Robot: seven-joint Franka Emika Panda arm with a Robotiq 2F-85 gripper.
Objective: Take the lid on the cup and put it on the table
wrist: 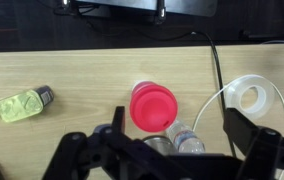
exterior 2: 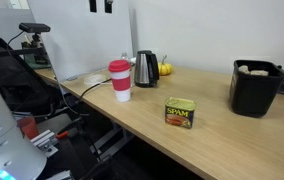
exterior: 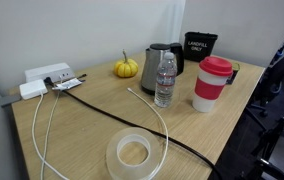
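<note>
The white cup with a red band [exterior: 210,90] stands on the wood-grain table [exterior: 82,130] near one edge, with the red lid [exterior: 216,66] seated on its rim. Both exterior views show the cup [exterior 2: 120,85] and the lid [exterior 2: 119,67]. In the wrist view I look straight down on the lid [wrist: 153,105]. My gripper [wrist: 180,135] hangs above it, open and empty, its dark fingers apart, with the lid slightly off-centre between them. The fingers are well above the lid and touch nothing.
A clear water bottle [exterior: 165,80], a steel kettle [exterior: 160,62] and a small pumpkin [exterior: 127,68] stand close to the cup. A tape roll [exterior: 134,153], cables and a power strip [exterior: 47,78] lie on the table. A Spam can [exterior 2: 180,112] and a black bin [exterior 2: 257,85] stand further along.
</note>
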